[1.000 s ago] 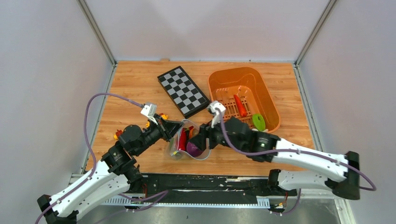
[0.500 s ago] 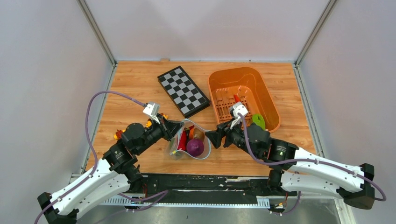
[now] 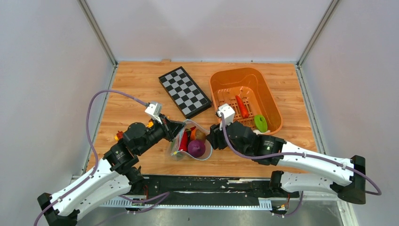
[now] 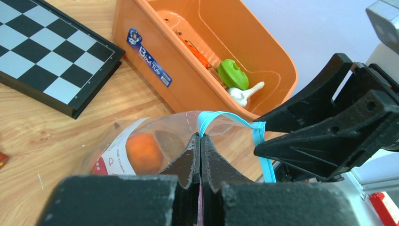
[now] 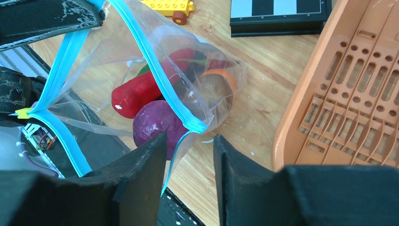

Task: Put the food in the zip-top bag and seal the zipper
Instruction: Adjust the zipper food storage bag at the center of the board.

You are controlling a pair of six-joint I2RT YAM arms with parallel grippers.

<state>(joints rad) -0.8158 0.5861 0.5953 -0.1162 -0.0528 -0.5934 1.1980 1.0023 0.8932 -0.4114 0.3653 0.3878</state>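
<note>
The clear zip-top bag [image 3: 190, 141] lies open near the table's front edge. It holds a purple food [image 3: 196, 148], a red one [image 3: 183, 140] and an orange one [image 4: 143, 151]. My left gripper [image 3: 180, 128] is shut on the light-blue zipper [image 4: 207, 120] at the bag's left rim and holds the mouth up. My right gripper [image 3: 210, 140] is open at the bag's right side. In the right wrist view its jaws [image 5: 190, 140] straddle the zipper [image 5: 162, 75] without pinching it, next to the purple food [image 5: 153, 125].
The orange basket [image 3: 272, 101] at the right holds a red chili [image 3: 242, 106], a green piece [image 3: 260, 123] and a white garlic [image 4: 242, 94]. A chessboard [image 3: 184, 92] lies behind the bag. A yellow toy car [image 5: 169, 7] and brick pieces [image 3: 118, 135] lie to the left.
My right gripper left the purple food in the bag, pulled back to the right, then returned open to the bag's right zipper edge. The left gripper kept its hold.
</note>
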